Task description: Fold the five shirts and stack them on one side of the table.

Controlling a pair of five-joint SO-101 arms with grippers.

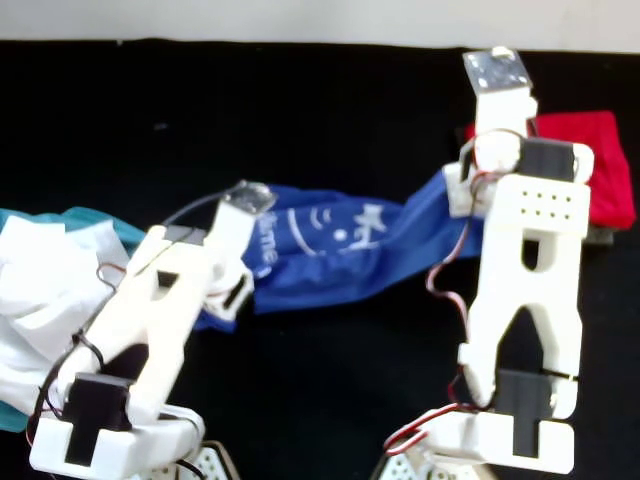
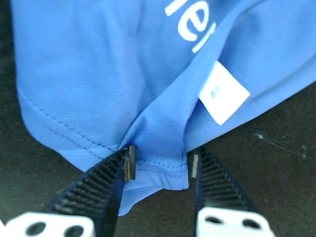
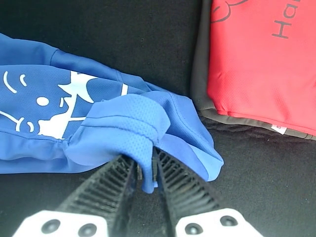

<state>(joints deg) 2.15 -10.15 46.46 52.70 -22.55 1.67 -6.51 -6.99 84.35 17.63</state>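
A blue shirt (image 1: 340, 250) with white print lies stretched across the middle of the black table (image 1: 300, 110), between the two arms. My left gripper (image 1: 232, 300) (image 2: 160, 165) is at its left end, open, with the hem of the blue shirt (image 2: 98, 64) lying between the fingers. A white tag (image 2: 223, 93) shows nearby. My right gripper (image 1: 460, 200) (image 3: 146, 170) is at the other end, shut on a bunched fold of the blue shirt (image 3: 44, 128). A folded red shirt (image 1: 605, 160) (image 3: 261, 59) rests on a dark grey one (image 3: 200, 74) at the far right.
A crumpled white shirt (image 1: 40, 285) and a teal one (image 1: 95, 220) lie heaped at the left edge, beside the left arm. Bare black cloth runs along the back of the table and in front between the arm bases.
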